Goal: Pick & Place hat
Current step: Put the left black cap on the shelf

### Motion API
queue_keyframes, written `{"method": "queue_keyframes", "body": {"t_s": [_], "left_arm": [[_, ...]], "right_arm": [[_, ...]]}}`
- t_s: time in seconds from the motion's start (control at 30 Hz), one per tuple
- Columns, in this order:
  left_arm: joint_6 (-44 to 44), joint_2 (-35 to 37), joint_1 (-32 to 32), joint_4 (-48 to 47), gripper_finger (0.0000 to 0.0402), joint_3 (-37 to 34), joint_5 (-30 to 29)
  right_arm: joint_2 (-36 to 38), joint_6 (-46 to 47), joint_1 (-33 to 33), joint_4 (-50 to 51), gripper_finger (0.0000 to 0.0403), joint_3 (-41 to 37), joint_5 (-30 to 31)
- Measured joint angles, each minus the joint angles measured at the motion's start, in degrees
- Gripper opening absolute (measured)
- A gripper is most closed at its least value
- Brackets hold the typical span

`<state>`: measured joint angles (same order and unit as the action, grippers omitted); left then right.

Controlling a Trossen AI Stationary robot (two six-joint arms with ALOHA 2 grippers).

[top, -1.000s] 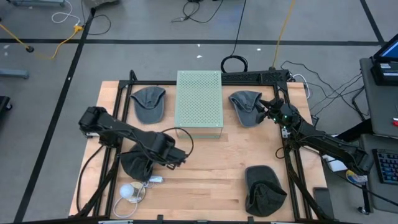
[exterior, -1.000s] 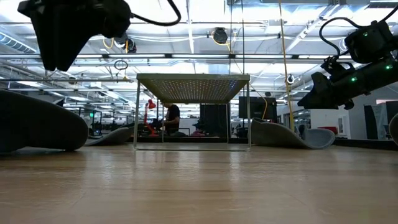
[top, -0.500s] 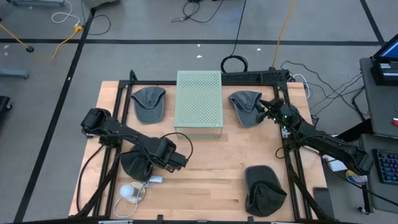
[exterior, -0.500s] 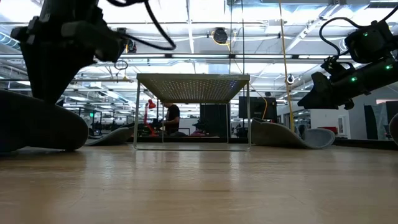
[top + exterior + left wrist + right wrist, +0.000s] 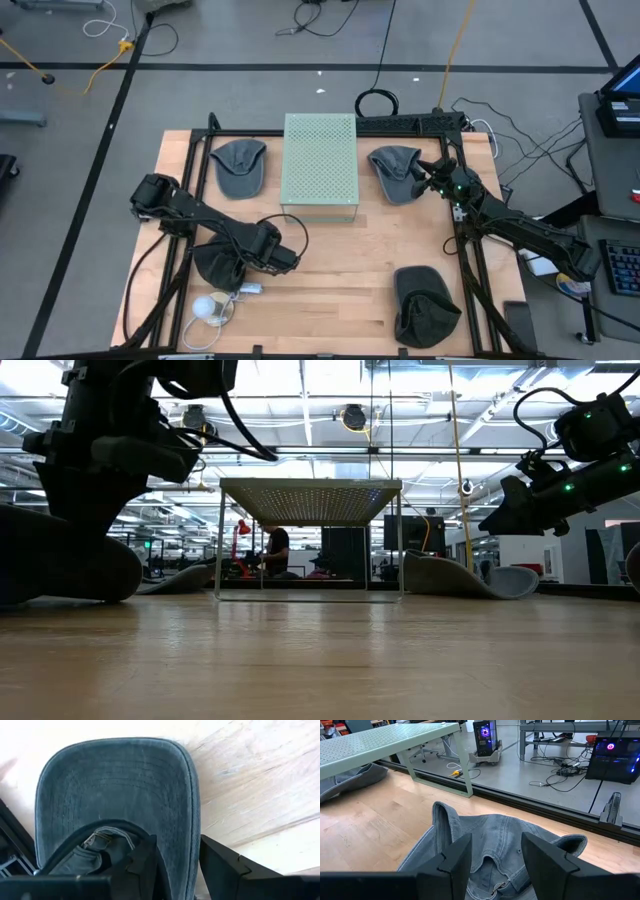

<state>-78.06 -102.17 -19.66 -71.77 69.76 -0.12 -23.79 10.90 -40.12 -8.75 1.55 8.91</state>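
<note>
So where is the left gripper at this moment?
In the high view, the left gripper is down at the cap on the table's front-left, near the white ball.

A pale green perforated metal stand [image 5: 320, 166] sits mid-way along my wooden desk [image 5: 340, 280]; a small white ball [image 5: 204, 307] lies near its edge.

The wooden table [image 5: 330, 265] is a pale butcher-block top edged by a dark metal frame [image 5: 415, 123]; four dark caps lie directly on it; one cap [image 5: 239, 165] rests at the far left, just beside a pale green perforated stand [image 5: 320, 165] that sits on thin legs at the far middle; a second cap [image 5: 394, 172] lies on the stand's other side; a third cap [image 5: 218, 264] sits at the near left; a fourth cap [image 5: 426, 305] lies at the near right; a small white round object [image 5: 205, 308] with a cable rests near the front left edge.
</note>
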Motion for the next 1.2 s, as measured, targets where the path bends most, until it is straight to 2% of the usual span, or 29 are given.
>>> {"method": "queue_keyframes", "body": {"t_s": [0.1, 0.3, 0.37, 0.53, 0.63, 0.97, 1.2], "left_arm": [[0.42, 0.00, 0.00, -0.02, 0.0121, 0.00, 0.03], [3.04, 0.00, 0.00, -0.07, 0.0029, 0.00, 0.04], [4.35, 0.02, 0.00, -0.28, 0.0013, 0.00, 0.18], [6.04, 0.02, 0.00, -0.12, 0.0022, 0.00, 1.37], [7.22, 0.02, -0.02, -0.01, 0.0011, 0.00, 1.36], [7.96, 0.24, -0.02, -0.54, 0.0009, 0.04, 1.62], [8.69, 3.74, 0.81, -1.59, 0.0009, 0.07, 3.27]], "right_arm": [[0.00, 0.00, 0.00, 0.00, 0.0167, 0.01, 0.00], [0.00, 0.00, 0.00, 0.00, 0.0167, 0.01, 0.00], [0.00, 0.00, 0.01, 0.00, 0.0167, 0.00, 0.00], [0.00, 0.00, 0.01, 0.00, 0.0167, -0.01, 0.00], [0.00, 0.00, 0.01, 0.00, 0.0167, 0.01, 0.00], [0.02, 0.00, 0.01, 0.00, 0.0167, -0.01, 0.00], [0.01, 0.64, 0.00, -0.04, 0.0167, 0.01, -0.02]]}}
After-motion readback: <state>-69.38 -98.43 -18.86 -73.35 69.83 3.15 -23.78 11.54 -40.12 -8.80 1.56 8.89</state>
